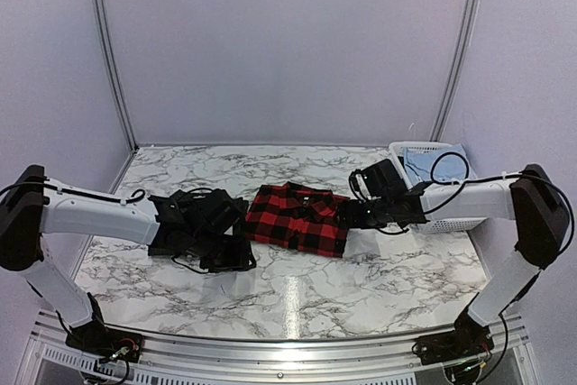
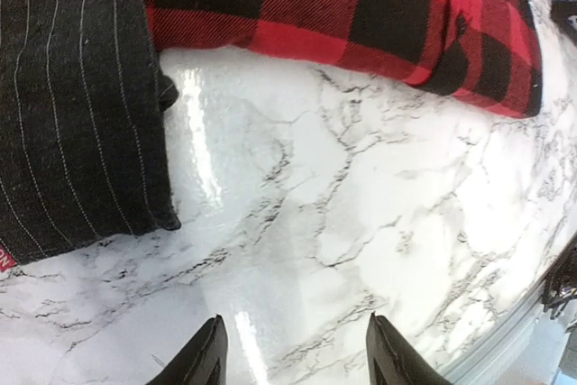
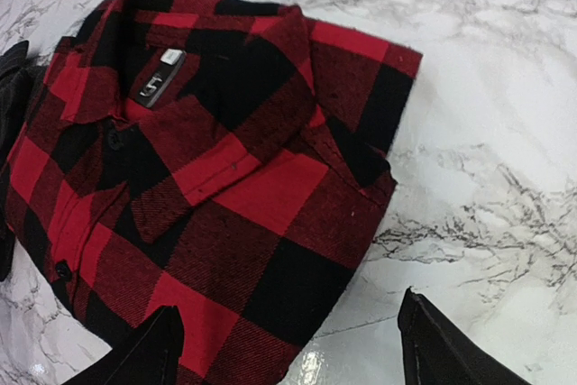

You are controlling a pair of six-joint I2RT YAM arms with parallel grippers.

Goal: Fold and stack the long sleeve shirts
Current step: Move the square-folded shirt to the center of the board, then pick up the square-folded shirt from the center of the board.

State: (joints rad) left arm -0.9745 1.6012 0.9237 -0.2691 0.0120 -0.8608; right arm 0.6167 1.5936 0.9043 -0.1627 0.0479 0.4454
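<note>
Right wrist: right end effector (image 3: 288, 313) spread wide over plaid shirt (image 3: 225, 178).

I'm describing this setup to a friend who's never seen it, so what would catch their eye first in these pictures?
The folded red-and-black plaid shirt stands out first, in the middle of the marble-pattern table. Left of it lies a dark charcoal pinstriped shirt, by the left arm, and a white basket sits at the far right corner.
</note>
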